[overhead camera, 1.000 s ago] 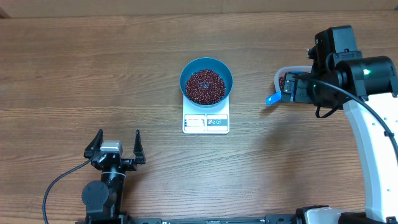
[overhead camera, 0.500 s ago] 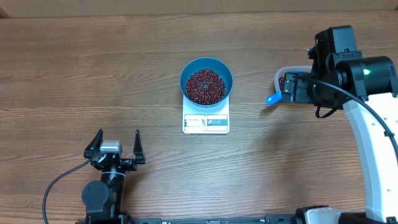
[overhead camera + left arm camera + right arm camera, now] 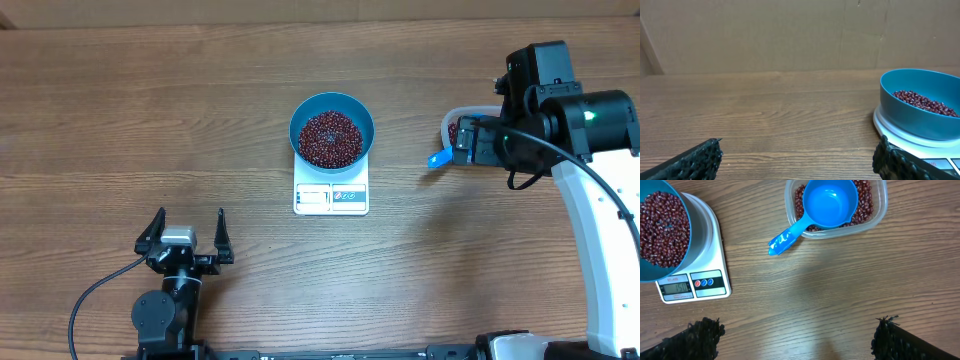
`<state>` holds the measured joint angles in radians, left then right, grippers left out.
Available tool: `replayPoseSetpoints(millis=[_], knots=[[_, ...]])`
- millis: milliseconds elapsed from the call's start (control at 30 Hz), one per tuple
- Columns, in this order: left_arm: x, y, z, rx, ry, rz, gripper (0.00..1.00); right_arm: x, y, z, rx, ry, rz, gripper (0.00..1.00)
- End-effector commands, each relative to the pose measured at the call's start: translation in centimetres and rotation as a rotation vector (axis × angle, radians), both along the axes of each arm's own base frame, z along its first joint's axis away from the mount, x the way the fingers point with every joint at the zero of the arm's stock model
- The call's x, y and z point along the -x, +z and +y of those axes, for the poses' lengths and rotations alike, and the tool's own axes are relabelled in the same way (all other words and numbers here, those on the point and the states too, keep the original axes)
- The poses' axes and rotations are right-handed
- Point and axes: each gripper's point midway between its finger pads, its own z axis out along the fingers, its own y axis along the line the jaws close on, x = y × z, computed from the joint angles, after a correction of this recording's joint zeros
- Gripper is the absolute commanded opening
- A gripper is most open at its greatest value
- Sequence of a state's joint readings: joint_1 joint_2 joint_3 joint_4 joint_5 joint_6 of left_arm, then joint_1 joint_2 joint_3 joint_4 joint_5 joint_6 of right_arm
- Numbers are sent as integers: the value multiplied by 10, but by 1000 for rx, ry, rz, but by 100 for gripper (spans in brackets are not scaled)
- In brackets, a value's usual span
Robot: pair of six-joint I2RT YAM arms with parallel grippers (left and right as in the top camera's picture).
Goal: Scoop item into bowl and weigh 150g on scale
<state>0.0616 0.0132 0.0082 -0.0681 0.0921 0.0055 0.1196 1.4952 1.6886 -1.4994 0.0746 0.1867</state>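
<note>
Nothing moved; right wrist shows scoop lying on beans in tub.

Nothing gripped on either side: the left hand sits low with fingers spread wide, and the right hand points down, fingers just as wide.

Blue bowl sits at far R, partly cut off by the frame edge, w/ dark red-brown beans heaped inside. It rests on the white scale. Left gripper is low over the wood table, jaws spread wide, tips in the btm corners. Plain brown wall behind.
</note>
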Motion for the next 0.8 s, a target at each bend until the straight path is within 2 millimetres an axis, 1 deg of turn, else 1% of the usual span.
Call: replayPoseSetpoints(millis=[0, 467, 533, 600, 633, 767], knots=[[0, -1, 4, 8, 22, 0, 100, -2, 13, 2, -7, 17, -44, 100], [0, -1, 4, 8, 21, 0, 100, -3, 13, 2, -8, 17, -48, 100], [0, -1, 4, 8, 21, 0, 100, -13, 22, 4, -15, 17, -116, 100], [0, -1, 4, 8, 21, 0, 100, -29, 35, 6, -30, 19, -213, 100], [0, -1, 4, 8, 21, 0, 99, -42, 48, 11, -57, 27, -314, 100], [0, -1, 4, 8, 21, 0, 100, -49, 61, 19, -109, 51, -439, 100]])
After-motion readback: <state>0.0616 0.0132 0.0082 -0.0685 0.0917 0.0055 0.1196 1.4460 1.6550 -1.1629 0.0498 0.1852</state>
